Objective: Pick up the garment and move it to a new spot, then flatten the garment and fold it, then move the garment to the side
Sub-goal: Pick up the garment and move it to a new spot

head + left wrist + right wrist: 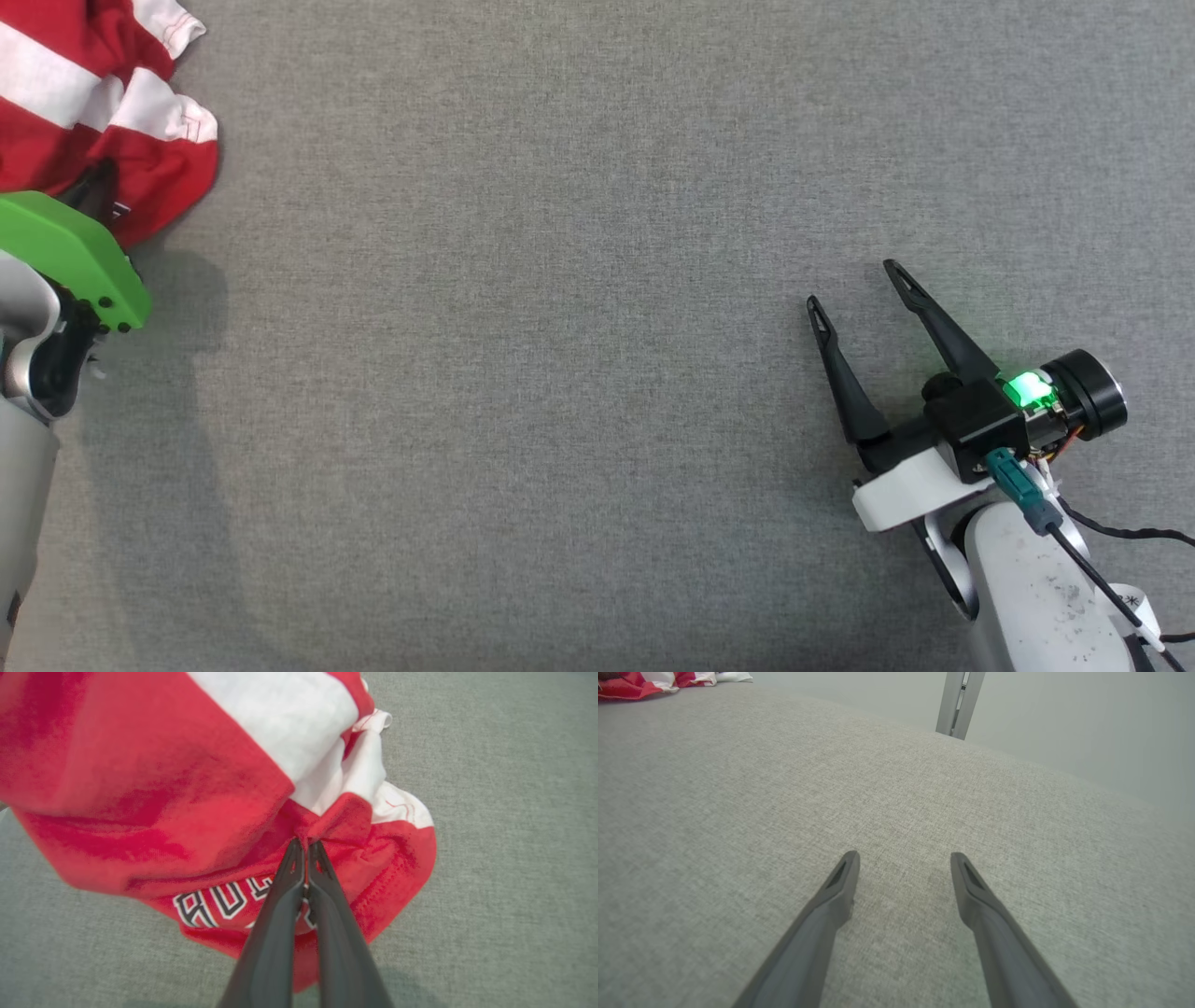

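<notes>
— One garment only? Where is it?
— One. I see a red jersey [163,788] with broad white bands. It is bunched in a heap at the far left of the grey fabric surface [560,373], in the top-left corner of my head view.
— Any writing on it?
— Black block letters [219,903] edged in white, on the red part near the hem. I read what looks like "BUL", and the rest is hidden behind my fingers. I can't make out any other label.
— Your left gripper?
— My left gripper [306,842] has its jaws pressed together on a fold of the red cloth, just below where red meets white. The cloth puckers at the tips. In the head view its bright green cover [75,252] sits just below the heap.
— And the right?
— My right gripper [852,285] is well apart from the jersey, at the lower right, fingers spread wide over the bare grey surface. A green light [1027,387] glows on its wrist, with a teal plug [1022,490] and black cable beside it. Past the surface's far edge, the right wrist view shows a grey metal post [961,702].
</notes>
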Controlling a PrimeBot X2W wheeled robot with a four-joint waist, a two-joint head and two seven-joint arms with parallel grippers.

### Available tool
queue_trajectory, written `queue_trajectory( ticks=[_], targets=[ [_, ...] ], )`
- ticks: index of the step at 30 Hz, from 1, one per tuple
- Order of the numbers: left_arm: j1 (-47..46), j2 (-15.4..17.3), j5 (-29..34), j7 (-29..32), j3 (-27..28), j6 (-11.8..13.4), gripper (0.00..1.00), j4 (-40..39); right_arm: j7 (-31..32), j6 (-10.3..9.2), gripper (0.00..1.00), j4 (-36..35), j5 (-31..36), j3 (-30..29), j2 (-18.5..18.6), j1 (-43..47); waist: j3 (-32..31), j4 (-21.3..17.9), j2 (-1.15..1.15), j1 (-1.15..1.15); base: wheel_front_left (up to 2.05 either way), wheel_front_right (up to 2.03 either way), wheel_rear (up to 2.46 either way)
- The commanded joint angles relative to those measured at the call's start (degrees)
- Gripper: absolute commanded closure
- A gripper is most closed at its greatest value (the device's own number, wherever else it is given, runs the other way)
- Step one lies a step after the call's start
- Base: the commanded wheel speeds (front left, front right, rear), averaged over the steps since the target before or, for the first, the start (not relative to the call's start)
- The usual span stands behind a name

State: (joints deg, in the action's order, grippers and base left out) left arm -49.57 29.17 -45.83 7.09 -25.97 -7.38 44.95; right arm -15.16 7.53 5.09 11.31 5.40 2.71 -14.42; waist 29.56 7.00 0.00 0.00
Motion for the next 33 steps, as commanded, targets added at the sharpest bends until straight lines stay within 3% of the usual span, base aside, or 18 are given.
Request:
queue_trajectory(
  ticks=[1, 14, 25, 33],
  targets=[
    [0.3, 0.9, 0.3, -0.9, 0.0, -0.2, 1.0, 0.4, 0.0, -0.08, 0.0, 0.3, -0.6, -0.1, 0.3, -0.2, -1.2, 0.2, 0.0, 0.0, 0.0, 0.0, 0.0],
    [1.2, 6.3, 3.1, -6.3, -1.4, -0.2, 1.0, -0.3, 0.0, -0.08, 0.0, 2.3, -4.5, 0.8, 0.3, 2.6, -12.1, 0.3, 0.0, 0.0, 0.0, 0.0, 0.0],
    [-0.8, 12.6, 8.8, -6.9, -4.1, 0.3, 1.0, -9.3, 0.0, -0.08, 0.0, 3.8, -9.4, -0.8, 0.3, 7.5, -24.0, -3.6, 0.0, 0.0, 0.0, 0.0, 0.0],
    [-3.0, 11.3, 12.6, -6.3, -8.7, 0.1, 1.0, -19.3, 0.0, -0.08, 0.0, 3.9, -11.0, -3.6, 0.3, 10.7, -28.1, -7.7, 0.0, 0.0, 0.0, 0.0, 0.0]
  ],
)
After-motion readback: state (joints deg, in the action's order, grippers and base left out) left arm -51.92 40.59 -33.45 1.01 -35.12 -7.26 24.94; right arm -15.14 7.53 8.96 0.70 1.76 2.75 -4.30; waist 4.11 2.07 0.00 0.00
